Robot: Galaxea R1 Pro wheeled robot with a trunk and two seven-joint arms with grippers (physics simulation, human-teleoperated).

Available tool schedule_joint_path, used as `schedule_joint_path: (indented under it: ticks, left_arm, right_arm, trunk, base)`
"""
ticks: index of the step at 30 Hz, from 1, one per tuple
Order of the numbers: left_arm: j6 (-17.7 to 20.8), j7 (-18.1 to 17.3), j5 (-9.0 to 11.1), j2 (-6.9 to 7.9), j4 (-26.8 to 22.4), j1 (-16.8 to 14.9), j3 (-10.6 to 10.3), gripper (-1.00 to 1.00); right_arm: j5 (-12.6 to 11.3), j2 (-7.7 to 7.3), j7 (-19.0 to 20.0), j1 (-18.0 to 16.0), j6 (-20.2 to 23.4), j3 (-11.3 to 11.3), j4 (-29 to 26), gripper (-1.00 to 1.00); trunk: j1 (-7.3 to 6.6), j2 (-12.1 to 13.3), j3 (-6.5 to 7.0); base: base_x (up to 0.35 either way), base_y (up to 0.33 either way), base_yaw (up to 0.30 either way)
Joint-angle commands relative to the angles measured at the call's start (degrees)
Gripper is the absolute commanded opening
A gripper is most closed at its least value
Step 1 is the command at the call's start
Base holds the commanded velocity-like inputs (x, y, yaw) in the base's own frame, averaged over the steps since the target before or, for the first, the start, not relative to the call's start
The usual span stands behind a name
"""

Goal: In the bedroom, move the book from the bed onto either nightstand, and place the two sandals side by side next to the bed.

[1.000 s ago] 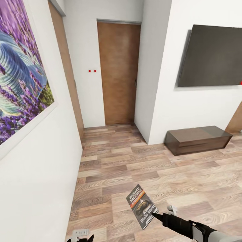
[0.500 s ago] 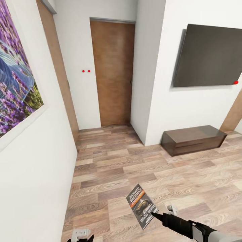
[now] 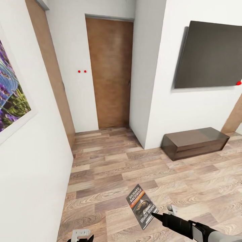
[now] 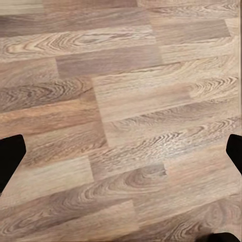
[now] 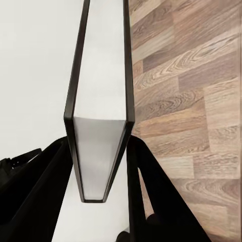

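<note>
While the book [image 3: 142, 206] is clamped in the right gripper [image 3: 154, 215], at five o'clock, it should be kept level; the left gripper [image 4: 121, 151] is spread wide.

Right hand [image 3: 155, 214] clamped on book [image 3: 141, 205] — arm low, reaching forward; left hand [image 3: 80, 235] spread.

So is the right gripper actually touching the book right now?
Touching. The right wrist view shows the right gripper with a finger pressed against each cover of the book.
</note>
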Motion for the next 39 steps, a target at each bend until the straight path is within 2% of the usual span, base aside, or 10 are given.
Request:
schedule_joint_path:
  ticks: [1, 39]
  left_arm:
    - [-0.15, -0.20, -0.32, 0.01, 0.03, -0.05, 0.48, 1.00]
    - [-0.15, -0.24, -0.32, -0.07, 0.03, -0.02, 0.48, 1.00]
  right_arm:
    - [-0.57, 0.03, 0.27, -0.11, 0.13, 0.20, 0.18, -1.00]
    - [-0.54, -0.06, 0.43, -0.11, 0.14, 0.20, 0.18, -1.00]
  trunk:
    - [0.05, -0.09, -0.10]
    - [0.05, -0.09, -0.10]
  base:
    - [0.251, 0.000, -0.256]
    - [0.014, 0.000, -0.281]
